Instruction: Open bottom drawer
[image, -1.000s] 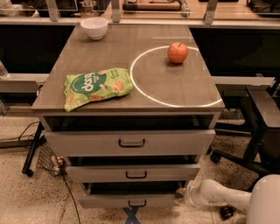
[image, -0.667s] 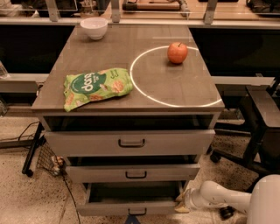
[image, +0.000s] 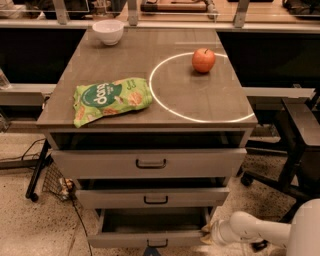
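The bottom drawer (image: 145, 239) is the lowest and narrowest of three grey fronts. It is pulled out toward me and its plain grey inside (image: 152, 220) shows. Its small dark handle (image: 157, 243) is at the front. My gripper (image: 152, 251) is at the end of my white arm, by the drawer's right front corner. My white arm (image: 250, 231) reaches in from the lower right and sits by the drawer's right front corner.
The middle drawer (image: 152, 198) and the top drawer (image: 150, 162) stick out a little. On the cabinet top are a green snack bag (image: 111, 99), a red apple (image: 203, 60) and a white bowl (image: 108, 31). Cables (image: 40, 170) lie at the left and a dark chair (image: 295, 150) at the right.
The bottom drawer has slid further out toward me and more of its inside shows. My gripper has moved only a little.
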